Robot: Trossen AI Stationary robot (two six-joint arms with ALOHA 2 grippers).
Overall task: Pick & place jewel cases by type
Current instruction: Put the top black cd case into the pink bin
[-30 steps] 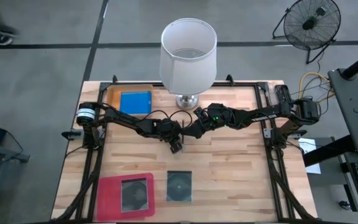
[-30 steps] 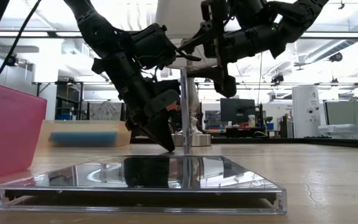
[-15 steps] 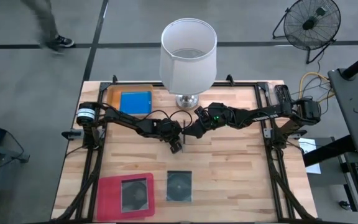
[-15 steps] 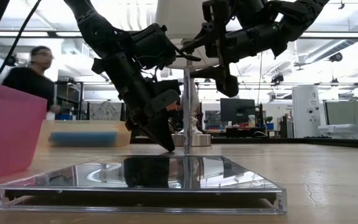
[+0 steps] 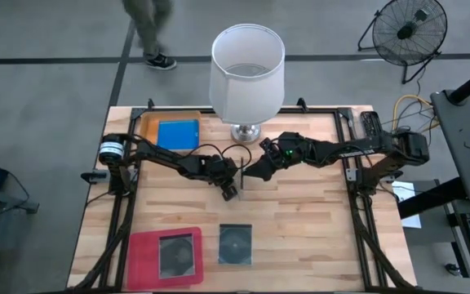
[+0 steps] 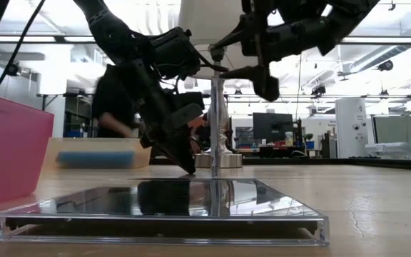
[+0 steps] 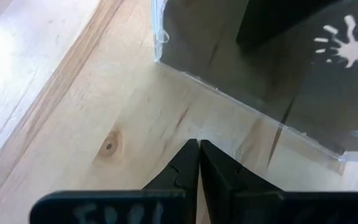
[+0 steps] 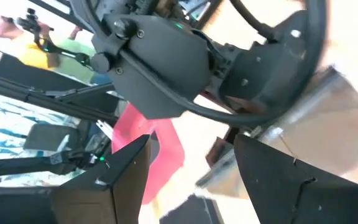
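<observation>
A clear dark jewel case (image 6: 214,128) stands upright mid-table on its lower edge (image 7: 247,107); the low view sees it edge-on. My left gripper (image 6: 191,168) is shut, its tips low by the table just short of that edge (image 7: 197,146). My right gripper (image 6: 240,70) hovers open at the case's top. One blue case (image 5: 177,133) lies in the orange tray (image 5: 149,124) and one dark case (image 5: 177,255) in the pink tray (image 5: 141,263). Another dark case (image 5: 235,243) lies flat near the front edge. My right gripper has its open fingers (image 8: 126,180) just above the standing case's top edge (image 8: 291,118), coming from the table's right. Whether either finger touches the case I cannot tell.
A white-shaded lamp (image 5: 247,73) stands at the far middle, its base (image 5: 246,133) just behind both grippers. In the low view the pink tray's wall (image 6: 9,150) rises at the left. A person (image 6: 116,100) walks past beyond the far edge.
My right gripper has risen a little and drawn slightly back toward the table's right edge, staying open. The upright case has kept its place. A person has walked along behind the table.
</observation>
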